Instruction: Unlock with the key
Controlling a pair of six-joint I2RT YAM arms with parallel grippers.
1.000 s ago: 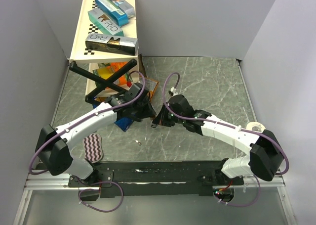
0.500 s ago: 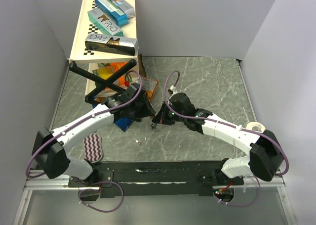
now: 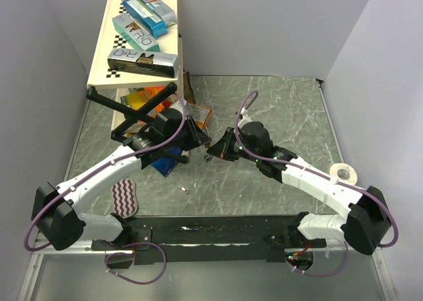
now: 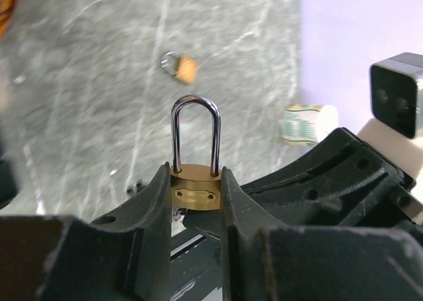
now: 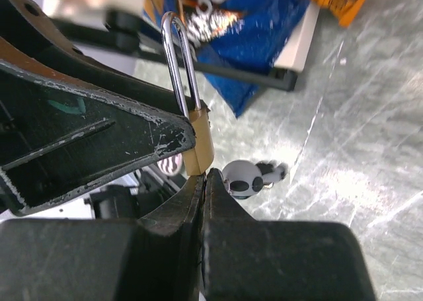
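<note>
A small brass padlock (image 4: 195, 188) with a silver shackle is clamped upright by its body, my left gripper (image 4: 195, 174) shut on it above the table. My right gripper (image 5: 205, 176) is shut, its tips pressed against the padlock's (image 5: 198, 145) underside. The key (image 5: 246, 177) cluster, a round silver head with dark bits, dangles in the air right beside those tips. The part of the key that is pinched is hidden between the pads. In the top view both grippers, left (image 3: 202, 142) and right (image 3: 213, 151), meet at the table's middle.
A second brass padlock (image 4: 180, 65) lies on the marble table (image 3: 277, 109). A tape roll (image 3: 344, 174) sits at the right. A rack (image 3: 135, 43) with boxes stands at the back left, a blue snack bag (image 5: 231, 43) below it. A striped pad (image 3: 123, 198) and a tiny silver bit (image 3: 186, 190) lie near the front.
Both grippers, still joined at the padlock, have moved a little away from the bases and up. The rack's top board has shifted slightly left.
</note>
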